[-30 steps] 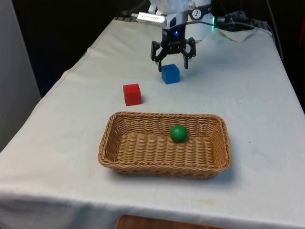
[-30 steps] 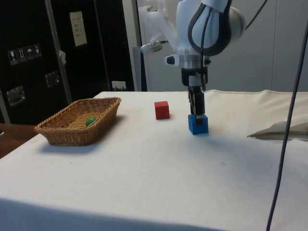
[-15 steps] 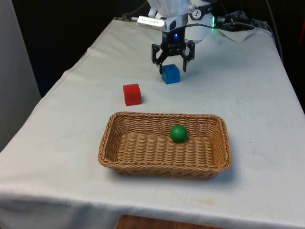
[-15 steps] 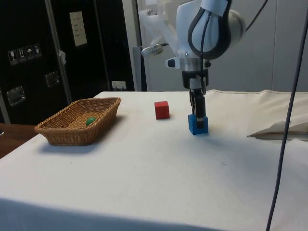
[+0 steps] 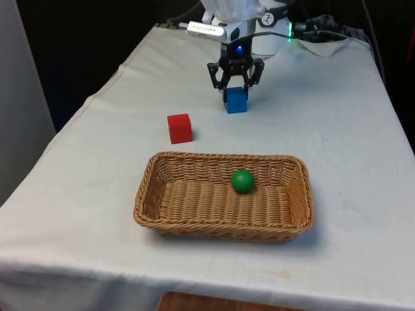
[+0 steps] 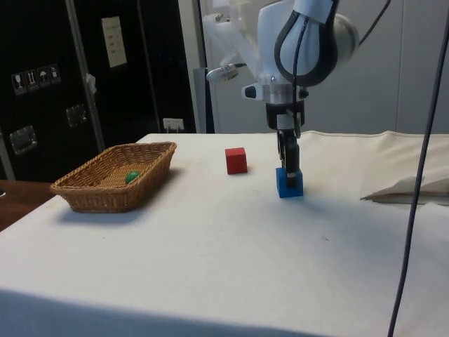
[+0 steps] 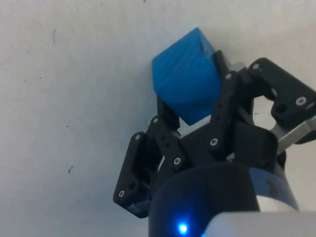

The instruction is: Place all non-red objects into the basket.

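Gripper (image 5: pixel 236 87) fingers have closed in since the earlier frame, now clamped on blue cube (image 5: pixel 236 101) on the cloth.

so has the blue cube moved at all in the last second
Barely, if at all: the blue cube sits about as far from the red cube, with the gripper shut on it.

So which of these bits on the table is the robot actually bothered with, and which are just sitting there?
Part of the job:
- blue block, with the gripper shut on it
- green ball, already in the basket
- basket, where non-red things go

Just lying about:
- red block, which is meant to stay out
- white cloth covering the table
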